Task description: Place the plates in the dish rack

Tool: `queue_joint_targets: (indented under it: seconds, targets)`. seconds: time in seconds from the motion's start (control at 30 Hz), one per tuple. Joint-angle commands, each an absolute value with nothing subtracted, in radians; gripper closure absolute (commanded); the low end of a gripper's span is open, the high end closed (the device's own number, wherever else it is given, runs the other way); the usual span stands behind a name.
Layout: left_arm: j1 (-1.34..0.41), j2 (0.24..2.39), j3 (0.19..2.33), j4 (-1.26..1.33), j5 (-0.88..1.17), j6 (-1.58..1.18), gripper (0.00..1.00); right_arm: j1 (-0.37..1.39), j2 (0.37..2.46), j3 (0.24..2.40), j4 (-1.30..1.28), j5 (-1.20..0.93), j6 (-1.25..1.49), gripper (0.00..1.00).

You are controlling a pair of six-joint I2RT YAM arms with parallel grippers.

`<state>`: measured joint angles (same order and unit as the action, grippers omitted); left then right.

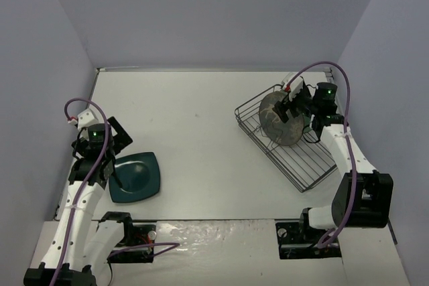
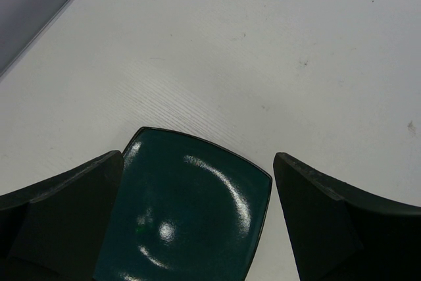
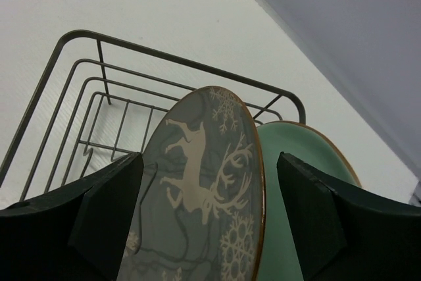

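Observation:
The square dark teal plate (image 1: 135,177) lies flat on the table at the left; it also shows in the left wrist view (image 2: 187,212). My left gripper (image 1: 110,165) is open over its left edge, fingers (image 2: 62,208) apart and not touching it. The black wire dish rack (image 1: 295,159) stands at the right. The grey-brown deer plate (image 1: 278,120) stands on edge in it, seen close in the right wrist view (image 3: 197,195). The mint-green plate (image 3: 296,182) stands just behind it. My right gripper (image 1: 293,108) is open, its fingers (image 3: 108,208) straddling the deer plate's rim.
Purple-grey walls enclose the white table (image 1: 201,118) on three sides. The rack's raised rim (image 3: 164,54) curves round the far end of the plates. The arm bases (image 1: 127,232) sit at the near edge.

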<state>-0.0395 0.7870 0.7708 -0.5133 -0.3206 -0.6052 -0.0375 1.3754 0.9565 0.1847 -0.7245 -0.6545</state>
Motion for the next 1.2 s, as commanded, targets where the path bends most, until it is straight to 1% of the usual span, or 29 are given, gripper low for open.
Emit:
queue_joint_targets:
  seconds: [0.0, 0.1, 0.37, 0.5, 0.57, 0.7, 0.77, 0.83, 0.93, 1.07, 1.17]
  targets:
    - [-0.043, 0.780, 0.834, -0.489, -0.341, -0.598, 0.03, -0.029, 1.288, 0.990, 0.223, -0.723, -0.654, 0.13]
    - [-0.043, 0.776, 0.839, -0.495, -0.344, -0.600, 0.03, -0.029, 1.261, 1.023, 0.236, -0.673, -0.627, 0.01]
    - [-0.043, 0.775, 0.853, -0.509, -0.351, -0.623, 0.03, -0.031, 1.175, 1.112, 0.304, -0.585, -0.502, 0.00]
    - [-0.043, 0.800, 0.883, -0.540, -0.344, -0.624, 0.03, -0.026, 1.183, 1.188, 0.342, -0.568, -0.357, 0.00]
    - [-0.043, 0.812, 0.898, -0.550, -0.314, -0.621, 0.03, -0.016, 1.202, 1.228, 0.385, -0.534, -0.232, 0.00]
    - [-0.043, 0.825, 0.908, -0.546, -0.276, -0.630, 0.03, 0.077, 1.252, 1.339, 0.357, -0.486, -0.134, 0.00]
    - [-0.042, 0.828, 0.907, -0.536, -0.268, -0.650, 0.03, 0.158, 1.276, 1.386, 0.319, -0.472, -0.114, 0.00]
    - [-0.041, 0.838, 0.905, -0.518, -0.232, -0.672, 0.03, 0.243, 1.328, 1.441, 0.297, -0.386, -0.075, 0.00]
    - [-0.043, 0.874, 0.915, -0.511, -0.173, -0.682, 0.03, 0.315, 1.387, 1.524, 0.277, -0.347, 0.015, 0.00]
    - [-0.043, 0.927, 0.937, -0.569, -0.159, -0.730, 0.03, 0.362, 1.446, 1.494, 0.375, -0.378, 0.187, 0.00]
    - [-0.042, 0.950, 0.938, -0.652, -0.173, -0.774, 0.03, 0.418, 1.475, 1.432, 0.460, -0.406, 0.224, 0.00]
